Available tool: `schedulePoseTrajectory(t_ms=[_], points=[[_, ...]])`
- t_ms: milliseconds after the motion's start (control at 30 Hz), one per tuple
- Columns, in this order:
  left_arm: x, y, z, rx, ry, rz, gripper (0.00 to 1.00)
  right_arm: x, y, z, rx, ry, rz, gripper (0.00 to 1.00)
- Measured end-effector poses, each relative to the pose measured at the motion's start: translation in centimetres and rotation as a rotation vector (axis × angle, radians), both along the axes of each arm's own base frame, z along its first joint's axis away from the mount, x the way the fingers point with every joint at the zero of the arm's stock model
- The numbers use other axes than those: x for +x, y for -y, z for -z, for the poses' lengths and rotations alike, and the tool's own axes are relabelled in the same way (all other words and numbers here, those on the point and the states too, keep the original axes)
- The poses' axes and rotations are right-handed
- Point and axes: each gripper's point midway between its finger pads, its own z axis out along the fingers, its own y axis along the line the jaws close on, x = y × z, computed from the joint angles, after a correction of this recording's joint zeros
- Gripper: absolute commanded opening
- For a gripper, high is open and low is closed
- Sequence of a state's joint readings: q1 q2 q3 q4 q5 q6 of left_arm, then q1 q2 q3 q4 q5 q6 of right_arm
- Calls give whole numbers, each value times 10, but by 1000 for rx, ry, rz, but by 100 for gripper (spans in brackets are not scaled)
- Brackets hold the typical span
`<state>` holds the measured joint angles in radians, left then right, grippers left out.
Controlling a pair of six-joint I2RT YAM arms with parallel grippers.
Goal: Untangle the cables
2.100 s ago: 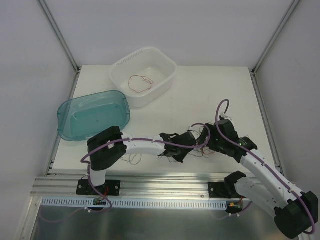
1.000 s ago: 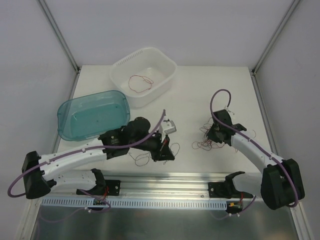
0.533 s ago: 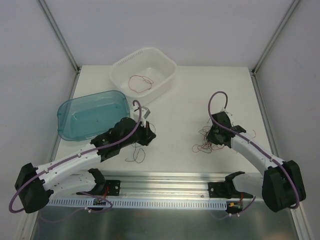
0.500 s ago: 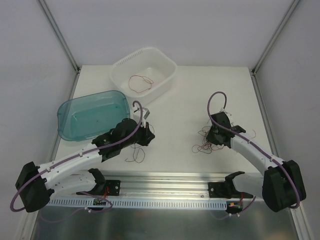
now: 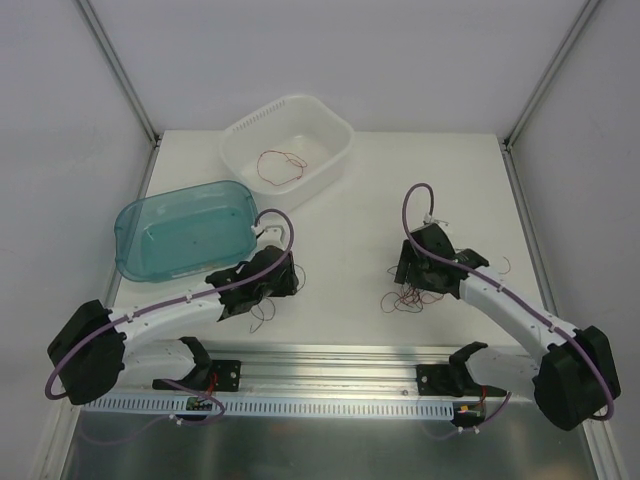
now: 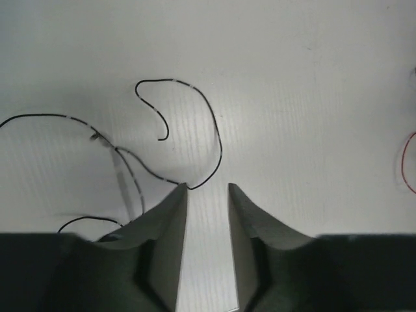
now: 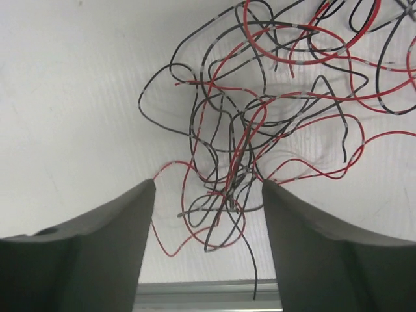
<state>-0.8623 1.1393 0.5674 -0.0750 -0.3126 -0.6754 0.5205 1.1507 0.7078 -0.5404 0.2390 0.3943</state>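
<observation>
A tangled clump of thin red and black cables [image 7: 260, 117] lies on the white table, right of centre [image 5: 403, 298]. My right gripper [image 7: 209, 185] stands open, low over it [image 5: 409, 280]; some loops of the clump lie between the fingers, which do not pinch them. A loose black cable [image 6: 195, 130] curls on the table just ahead of my left gripper [image 6: 208, 187], whose jaws are a little open with only bare table between them. From above, that cable [image 5: 262, 312] lies near the left gripper [image 5: 272, 290].
A teal translucent bin [image 5: 130, 215] stands at the left, close behind the left gripper. A white basin [image 5: 240, 135] at the back holds one red cable [image 5: 280, 165]. A red strand [image 6: 406, 162] shows at the left wrist view's right edge. The aluminium rail [image 5: 320, 360] runs along the near edge.
The left arm swung left toward the teal bin, its gripper opened, and the black cable now lies free on the table. The right gripper opened over the clump.
</observation>
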Motion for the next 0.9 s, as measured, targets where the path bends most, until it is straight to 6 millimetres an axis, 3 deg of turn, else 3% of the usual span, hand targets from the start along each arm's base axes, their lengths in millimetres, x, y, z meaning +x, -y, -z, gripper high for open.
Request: schedulePoseTrajectory(t_ms=[67, 100, 200, 267, 433, 733, 900], points=[[-3, -5, 5, 15, -27, -22, 54, -1, -1, -9, 2, 23, -20, 80], [-5, -7, 6, 26, -41, -31, 71, -2, -3, -14, 5, 37, -32, 86], [-6, -12, -1, 43, -65, -68, 92, -7, -6, -28, 17, 70, -66, 97], [-4, -16, -14, 35, -63, -110, 99, -9, -8, -35, 27, 94, -86, 99], [-9, -34, -23, 22, -83, -227, 99, -16, -12, -48, 55, 134, -122, 100], [-31, -74, 18, 41, -235, -466, 99, -27, -23, -65, 124, 190, -193, 100], [-34, -78, 29, 40, -278, -544, 97, -32, -28, -62, 152, 189, -221, 100]])
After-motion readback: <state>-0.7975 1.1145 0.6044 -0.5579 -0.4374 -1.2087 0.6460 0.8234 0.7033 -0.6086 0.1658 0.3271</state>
